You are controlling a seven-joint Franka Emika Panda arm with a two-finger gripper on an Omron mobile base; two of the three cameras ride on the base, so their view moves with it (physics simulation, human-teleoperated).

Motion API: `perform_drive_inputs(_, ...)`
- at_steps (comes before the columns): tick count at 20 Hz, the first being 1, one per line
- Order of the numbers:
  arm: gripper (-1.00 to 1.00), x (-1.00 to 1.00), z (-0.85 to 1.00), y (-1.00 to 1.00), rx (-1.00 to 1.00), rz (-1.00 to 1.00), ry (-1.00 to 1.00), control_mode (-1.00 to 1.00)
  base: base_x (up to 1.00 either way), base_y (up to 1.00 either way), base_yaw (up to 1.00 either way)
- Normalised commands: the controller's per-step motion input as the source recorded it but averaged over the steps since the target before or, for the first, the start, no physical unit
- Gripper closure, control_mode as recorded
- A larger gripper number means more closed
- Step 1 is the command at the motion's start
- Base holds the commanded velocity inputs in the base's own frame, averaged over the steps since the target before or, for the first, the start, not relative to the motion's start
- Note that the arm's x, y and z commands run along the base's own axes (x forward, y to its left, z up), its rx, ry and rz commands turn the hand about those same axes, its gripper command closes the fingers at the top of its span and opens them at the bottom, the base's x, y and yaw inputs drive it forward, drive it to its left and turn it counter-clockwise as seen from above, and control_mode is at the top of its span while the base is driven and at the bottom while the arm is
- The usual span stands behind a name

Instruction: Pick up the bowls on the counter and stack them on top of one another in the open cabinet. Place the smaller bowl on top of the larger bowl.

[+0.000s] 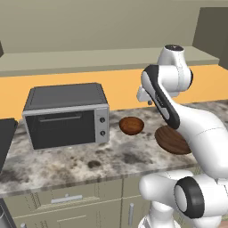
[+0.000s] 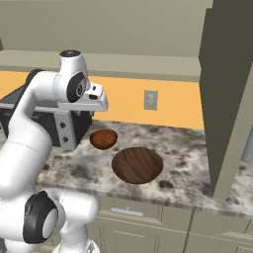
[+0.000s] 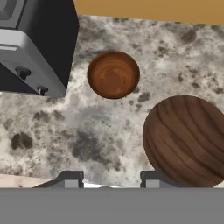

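The smaller bowl [image 1: 131, 125] [image 2: 104, 139] [image 3: 113, 74], round and reddish-brown, sits upright on the speckled counter [image 1: 67, 164] [image 2: 188, 158] [image 3: 87, 131] beside the toaster oven. To its right rests the larger bowl [image 1: 171, 141] [image 2: 137, 164] [image 3: 188, 140], wide and dark brown; my arm covers part of it in the left base view. My gripper [image 1: 143, 97] [image 2: 100, 106] [image 3: 111, 181] hovers well above the counter, pointing down, open with nothing between its fingers. The open cabinet [image 1: 89, 60] [image 2: 138, 64] runs along the wall above the orange backsplash.
A grey toaster oven [image 1: 67, 116] [image 2: 66, 126] [image 3: 35, 48] stands on the counter left of the bowls. A tall olive cabinet side [image 2: 227, 99] rises at the right end. A wall outlet [image 2: 150, 100] sits on the backsplash.
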Motion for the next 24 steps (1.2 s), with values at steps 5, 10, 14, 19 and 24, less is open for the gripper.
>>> perform_drive_inputs(5,-1.0,-0.06,0.0,-0.01,0.01,-0.02,-0.02,-1.0,0.0,0.0,0.0)
perform_drive_inputs(10,-1.0,-0.19,0.0,-0.22,0.0,-0.11,0.0,-1.0,0.0,0.0,0.0)
perform_drive_inputs(14,-1.0,-0.17,-0.02,-0.13,0.0,-0.16,0.0,-1.0,0.0,0.0,0.0)
perform_drive_inputs(19,-1.0,-0.17,-0.03,-0.16,0.02,-0.15,0.0,-1.0,0.0,0.0,0.0)
perform_drive_inputs(24,-1.0,-0.2,-0.06,-0.22,0.02,-0.13,0.0,-1.0,0.0,0.0,0.0)
